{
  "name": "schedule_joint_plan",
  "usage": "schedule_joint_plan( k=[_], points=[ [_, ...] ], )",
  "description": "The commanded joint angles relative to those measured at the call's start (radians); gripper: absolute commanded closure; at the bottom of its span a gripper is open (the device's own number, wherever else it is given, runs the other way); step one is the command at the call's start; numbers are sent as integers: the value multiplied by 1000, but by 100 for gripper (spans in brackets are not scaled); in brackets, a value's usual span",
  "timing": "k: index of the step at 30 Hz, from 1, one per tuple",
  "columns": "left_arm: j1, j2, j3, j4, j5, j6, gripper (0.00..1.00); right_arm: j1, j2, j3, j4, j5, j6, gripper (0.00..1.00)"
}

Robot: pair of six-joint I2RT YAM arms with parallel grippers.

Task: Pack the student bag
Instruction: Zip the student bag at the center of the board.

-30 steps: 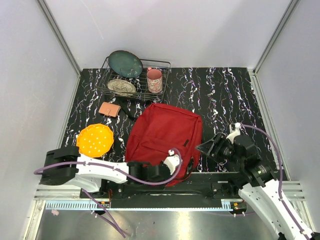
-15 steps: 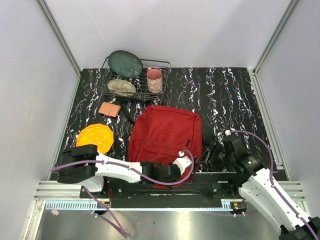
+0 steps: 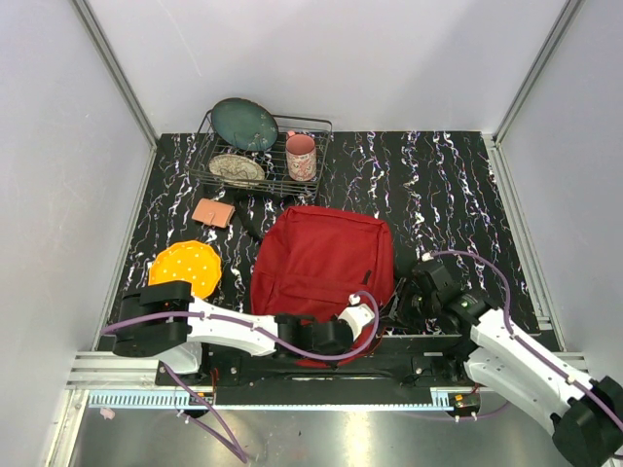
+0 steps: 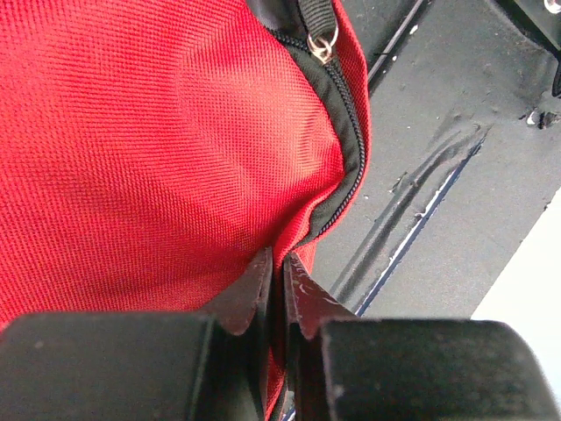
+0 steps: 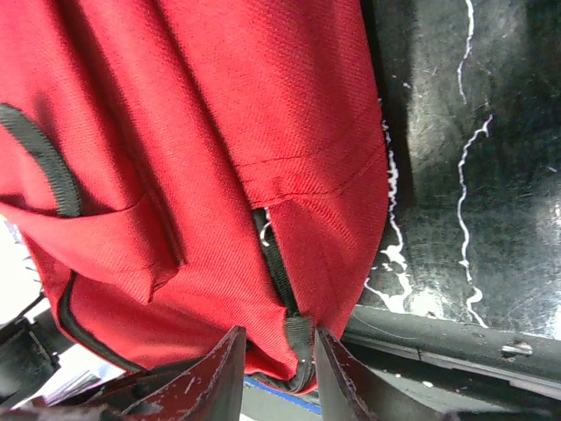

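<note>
Unzipping, seemingly: left gripper (image 4: 282,266) clamps the large dark-red fabric backpack (image 3: 321,258); right gripper (image 5: 279,340), spread, must pinch its black zip pull (image 5: 299,334).

Table top (image 3: 438,185): black, white and purplish marble veining.
Back wall (image 3: 321,58): plain pale grey panel.
Side walls (image 3: 58,146): pale grey, left and right.
Corner posts (image 3: 115,73): aluminium profile, rising from the table's far corners.
Front rail (image 3: 127,399): silver, along the near edge.
Metal sheet (image 3: 341,443): brushed, below the rail.
Light: even, soft, shadows faint.
</note>
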Motion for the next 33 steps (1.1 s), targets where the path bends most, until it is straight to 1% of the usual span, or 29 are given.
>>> schedule_joint_plan(
  k=[1, 5, 8, 10, 13, 16, 17, 19, 20, 21, 22, 24, 27, 33],
  points=[
    [-11, 14, 31, 59, 33, -8, 94, 20, 52, -6, 92, 81, 17, 59],
    [-11, 9, 27, 59, 33, -11, 94, 27, 75, -3, 83, 141, 20, 61],
    [-11, 6, 22, 64, 33, -14, 94, 29, 86, -16, 117, 135, 17, 63],
    [-11, 8, 22, 64, 33, -12, 94, 34, 104, -19, 135, 124, 15, 67],
    [-11, 8, 24, 64, 33, -11, 95, 52, 129, -8, 138, 136, -2, 67],
    [-11, 11, 24, 64, 33, -11, 94, 98, 106, 3, 154, 152, -2, 73],
    [-12, 12, 27, 64, 33, -11, 95, 106, 101, 10, 152, 153, -3, 73],
    [-12, 15, 30, 61, 35, -8, 95, 139, 101, 35, 114, 181, -17, 68],
    [-12, 14, 30, 58, 35, -8, 95, 153, 96, 68, 53, 243, -17, 64],
    [-11, 12, 28, 56, 33, -9, 95, 161, 71, 82, 27, 264, -25, 62],
    [-11, 11, 24, 56, 28, -12, 95, 167, 51, 95, 10, 303, -26, 62],
    [-12, 8, 22, 58, 24, -21, 95, 169, -18, 115, 2, 311, -28, 61],
    [-11, 8, 22, 58, 24, -22, 95, 170, -72, 110, 51, 296, -29, 62],
    [-12, 8, 24, 56, 22, -18, 95, 173, 24, 52, 135, 232, -20, 65]
  ],
)
